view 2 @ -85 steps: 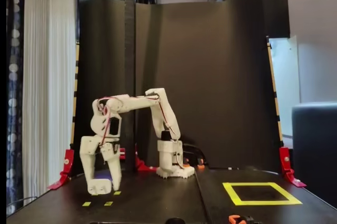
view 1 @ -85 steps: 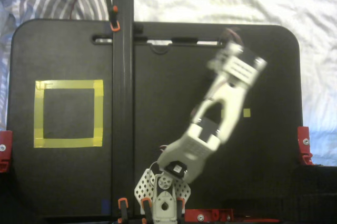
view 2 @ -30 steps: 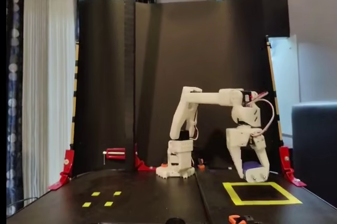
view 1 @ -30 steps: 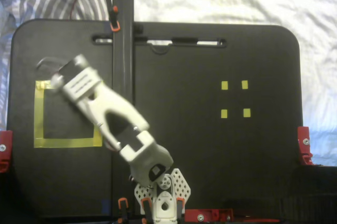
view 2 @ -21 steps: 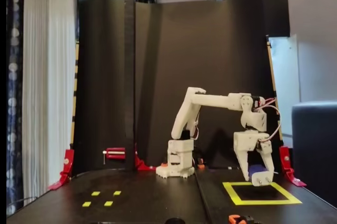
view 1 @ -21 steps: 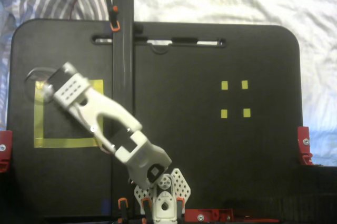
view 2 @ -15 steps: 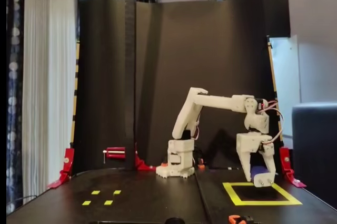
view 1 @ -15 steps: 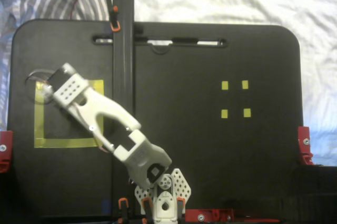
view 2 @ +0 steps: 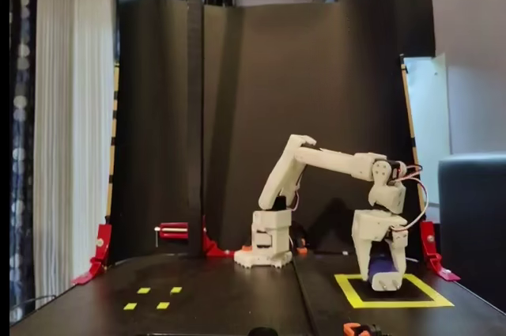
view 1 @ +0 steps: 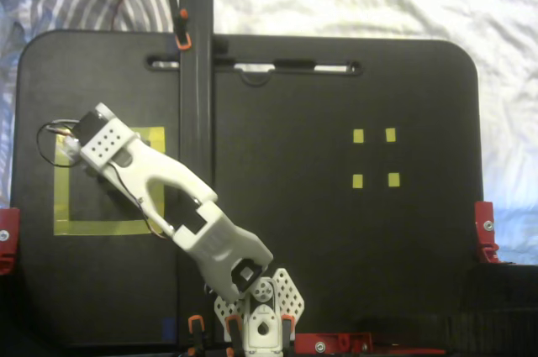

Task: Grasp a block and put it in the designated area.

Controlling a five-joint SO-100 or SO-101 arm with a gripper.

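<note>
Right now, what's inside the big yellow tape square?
Inside the yellow tape square, the gripper holds the dark blue block low over the black surface. In the fixed view from above, the arm covers the block, and whether it touches down cannot be told.

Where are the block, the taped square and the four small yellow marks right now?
block (view 2: 385,273): a fixed view, its blue body between the fingers.
taped square (view 2: 440,302): same view, right tape strip.
small yellow marks (view 1: 374,158): a fixed view, centre of the cluster.

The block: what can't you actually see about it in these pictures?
- Overhead fixed view: the block is hidden under the arm.
- Side fixed view: a dark blue patch of the block shows between the gripper fingers; its white end with two prongs shows below them.
- Whether it touches the table inside the yellow square: cannot tell.
</note>
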